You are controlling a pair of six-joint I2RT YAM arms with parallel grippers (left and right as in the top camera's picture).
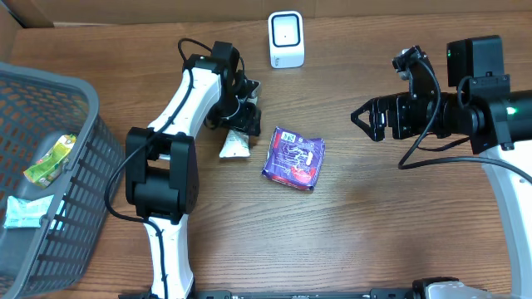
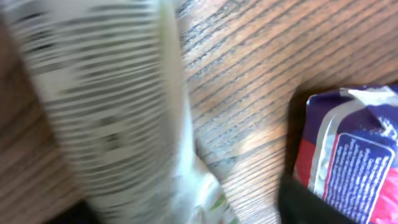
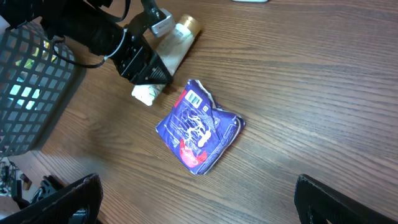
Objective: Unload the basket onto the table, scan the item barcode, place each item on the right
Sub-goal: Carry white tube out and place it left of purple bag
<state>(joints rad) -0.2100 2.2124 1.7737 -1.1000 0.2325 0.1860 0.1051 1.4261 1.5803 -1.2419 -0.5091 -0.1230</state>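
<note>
Pouch (image 1: 293, 157) mid-table, basket (image 1: 76, 189) at left edge

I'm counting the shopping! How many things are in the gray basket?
2. A green pouch lies near the middle of the basket, and a pale blue packet lies below it in the overhead view. The mesh wall may hide more.

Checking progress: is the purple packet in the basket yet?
Out: the purple packet lies on the table, well right of the basket.
</note>
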